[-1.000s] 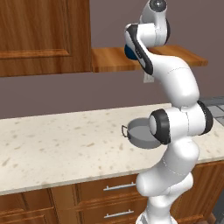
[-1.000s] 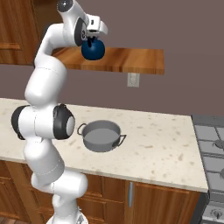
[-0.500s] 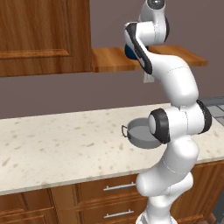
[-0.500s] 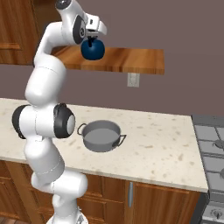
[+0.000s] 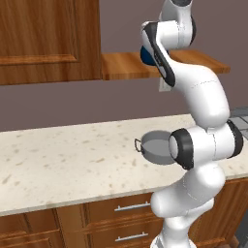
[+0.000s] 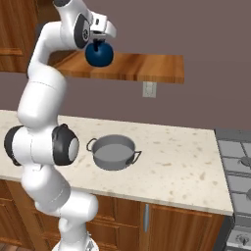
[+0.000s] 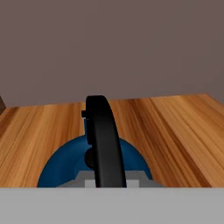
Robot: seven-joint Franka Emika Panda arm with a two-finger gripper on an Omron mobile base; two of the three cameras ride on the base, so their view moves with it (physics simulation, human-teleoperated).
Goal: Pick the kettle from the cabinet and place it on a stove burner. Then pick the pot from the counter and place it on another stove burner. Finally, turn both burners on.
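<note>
The dark-blue kettle (image 6: 99,55) is held just above the open shelf board of the cabinet (image 6: 147,67), near its left end. My gripper (image 6: 101,43) comes down from above and is shut on the kettle's black arched handle (image 7: 103,140). In the hand view the blue body (image 7: 63,166) lies just below the handle, with the wood shelf (image 7: 175,131) around it. In the left base view my arm hides most of the kettle (image 5: 146,56). The grey pot (image 6: 113,152) stands on the counter (image 6: 186,166), below and in front of the shelf, with nothing in it.
The stove (image 6: 240,166) begins at the counter's right end. A panelled cabinet door (image 5: 48,38) hangs left of the shelf. A wall socket (image 6: 149,89) sits under the shelf. Drawers with steel handles (image 5: 131,207) run below the counter.
The jaws have closed on the kettle's handle. The arm has drawn back and lifted the kettle a little; the pot has not moved.
</note>
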